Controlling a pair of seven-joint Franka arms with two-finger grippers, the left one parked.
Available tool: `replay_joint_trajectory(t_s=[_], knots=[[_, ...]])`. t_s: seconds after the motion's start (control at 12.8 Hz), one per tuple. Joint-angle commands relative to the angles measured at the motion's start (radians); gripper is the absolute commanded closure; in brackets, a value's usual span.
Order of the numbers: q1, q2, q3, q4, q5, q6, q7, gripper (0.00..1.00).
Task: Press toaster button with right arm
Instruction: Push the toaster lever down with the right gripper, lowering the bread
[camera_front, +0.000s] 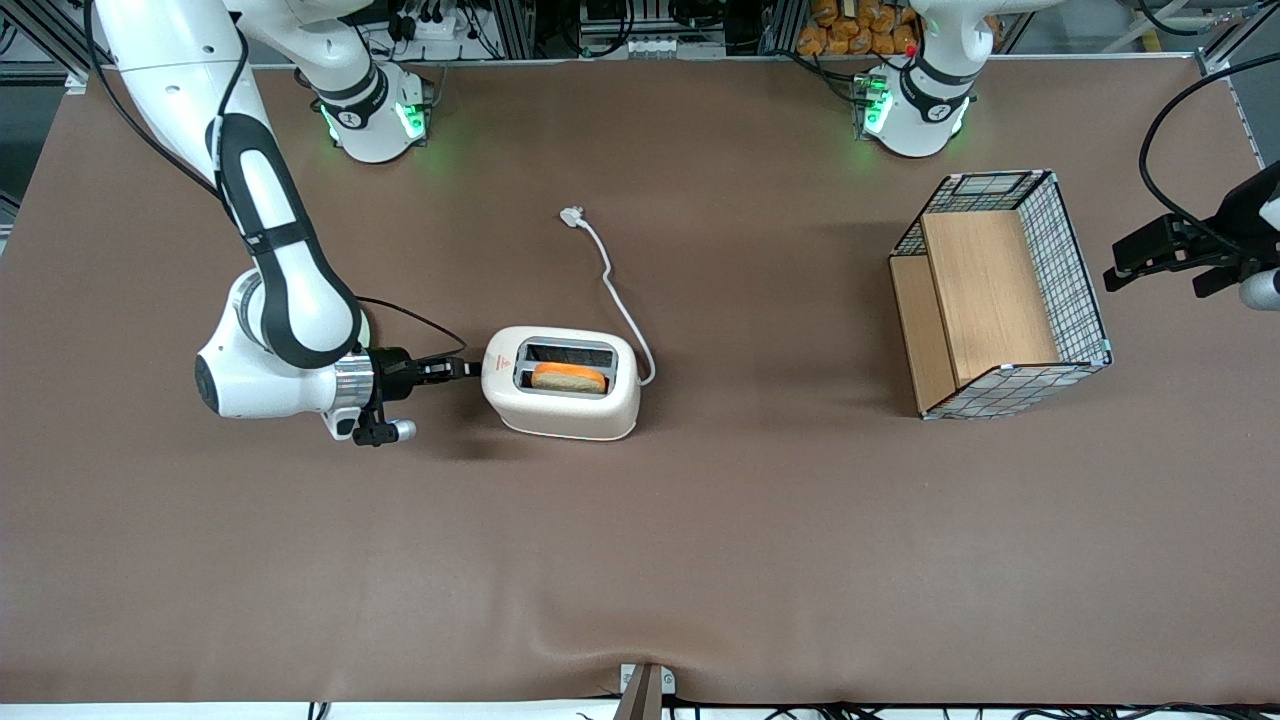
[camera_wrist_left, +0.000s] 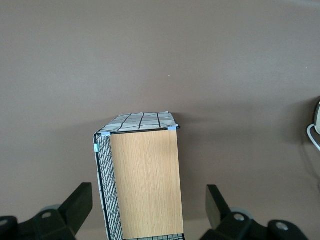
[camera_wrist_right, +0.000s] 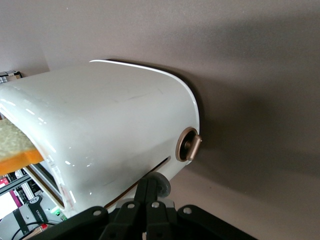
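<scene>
Front view: the cream-white rounded-rectangular toaster (camera_front: 562, 397) stands near the middle of the brown table (camera_front: 700, 560), a slice of orange-crusted bread (camera_front: 569, 378) sitting in its wide dark slot; its white cord (camera_front: 620, 300) trails away from the front camera to a white plug (camera_front: 571, 215) lying on the cloth; the large white jointed right arm (camera_front: 270, 300) with black sections reaches in low from the working arm's end of the table, and its slim black gripper (camera_front: 462, 369) slants downward with its tip touching the toaster's narrow end face; in the right wrist view the black fingers (camera_wrist_right: 150, 200) are pressed together side by side, pinching nothing, their tips against the small grey round toaster button (camera_wrist_right: 161, 184) that juts from a slit in that end face; a tan round dial (camera_wrist_right: 188, 144) sits on the same face beside the slit; toward the parked arm's end of the table, well apart from the toaster, stands a black wire-mesh basket (camera_front: 1075, 270) with light wooden panels inside.
</scene>
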Motion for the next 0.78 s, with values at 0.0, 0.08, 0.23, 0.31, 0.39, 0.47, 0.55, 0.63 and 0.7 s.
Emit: replay_joint_trajectory(t_s=[0.0, 0.08, 0.23, 0.31, 0.39, 0.47, 0.55, 0.63, 0.7], knots=[[0.000, 0.023, 0.003, -0.020, 0.014, 0.012, -0.036, 1.00], [-0.001, 0.042, 0.003, -0.018, 0.014, 0.022, -0.036, 1.00], [-0.001, 0.053, 0.003, -0.018, 0.014, 0.030, -0.052, 1.00], [-0.001, 0.055, 0.003, -0.018, 0.014, 0.030, -0.057, 1.00], [-0.001, 0.065, 0.003, -0.018, 0.015, 0.033, -0.059, 1.00], [-0.003, 0.073, 0.003, -0.017, 0.018, 0.036, -0.060, 1.00], [-0.001, 0.075, 0.003, -0.018, 0.018, 0.042, -0.068, 1.00], [-0.001, 0.076, 0.003, -0.017, 0.018, 0.044, -0.071, 1.00], [-0.001, 0.082, 0.003, -0.017, 0.020, 0.044, -0.071, 1.00]])
